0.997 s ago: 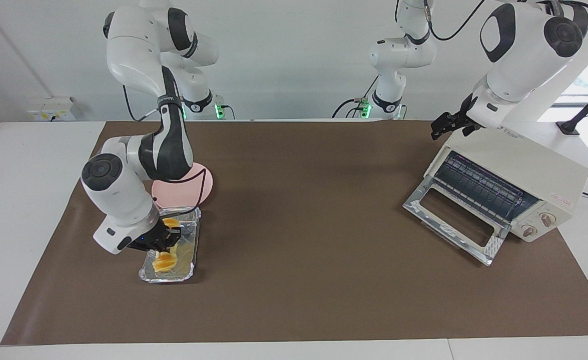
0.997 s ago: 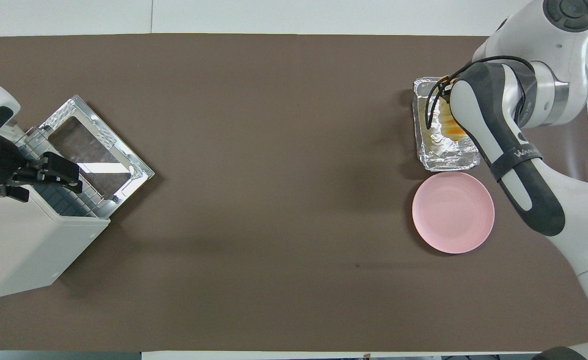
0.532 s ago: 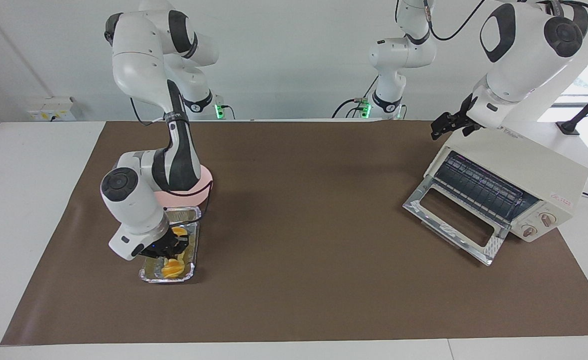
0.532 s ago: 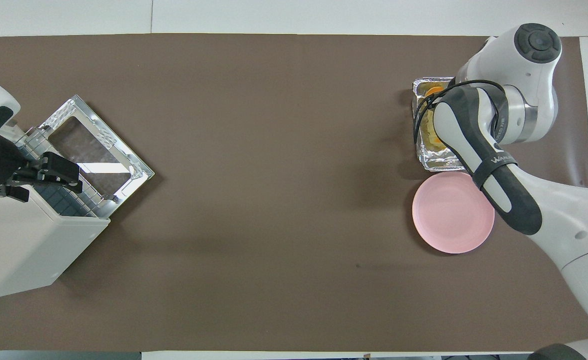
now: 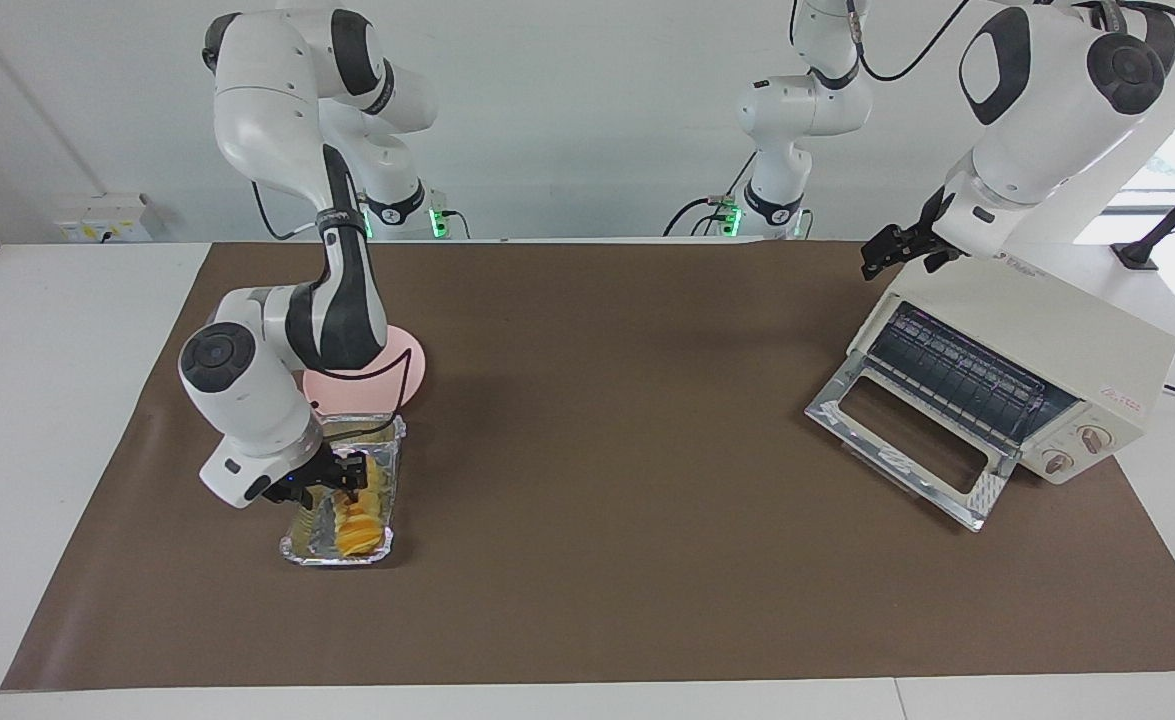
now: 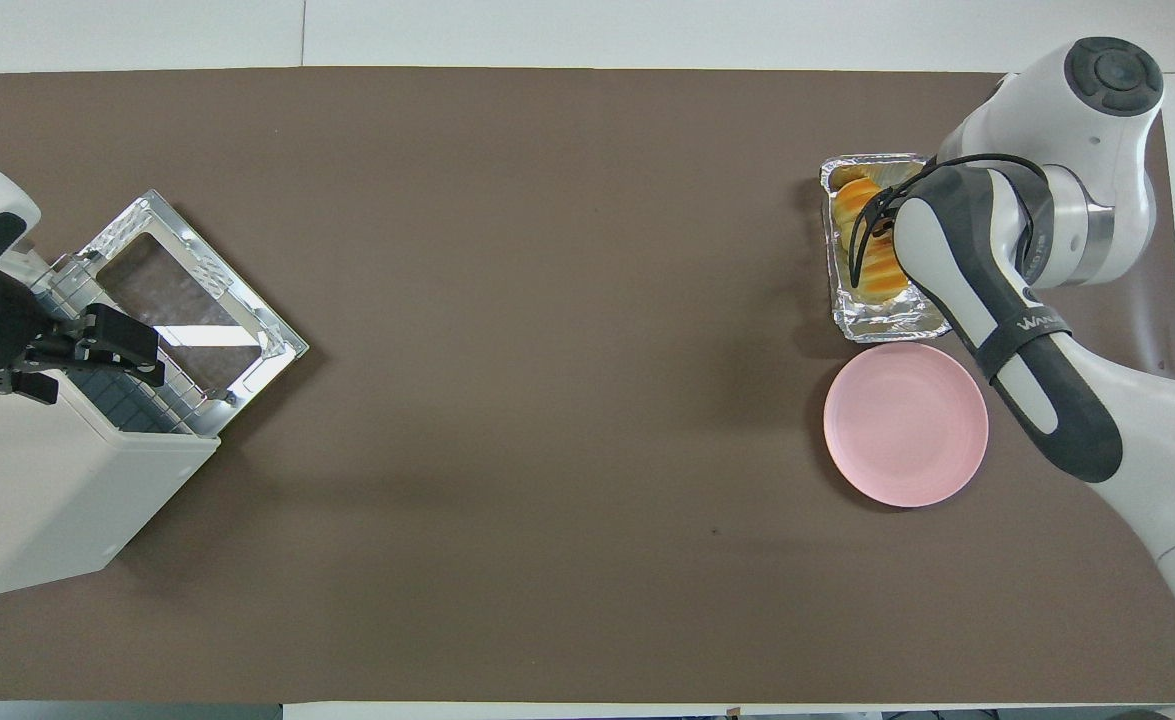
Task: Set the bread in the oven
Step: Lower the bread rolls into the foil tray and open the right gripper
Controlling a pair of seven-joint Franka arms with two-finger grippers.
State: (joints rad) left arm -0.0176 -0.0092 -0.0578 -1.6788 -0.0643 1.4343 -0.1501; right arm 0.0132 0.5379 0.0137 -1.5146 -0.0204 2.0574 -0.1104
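Pick-up step in hand: right gripper [image 5: 339,484] is poised low over bread [image 5: 359,515] in foil tray [image 5: 394,455]; fingers are opening. Firm grasp needed next, then carry to open oven [image 5: 1037,370]. Left gripper [image 5: 885,255] is held spread above oven, waiting.

Even, bright light falls from above, leaving soft shadows beside the oven [image 5: 1037,370] on the brown mat [image 5: 607,560], with window glare just above it and both pictures sharp throughout.

both arms wear glossy white rounded shells with dark grey joint bands and round dark end caps, thin black cables looping along them, small white lettering on a dark forearm strip, green lights at the bases, and black grippers.
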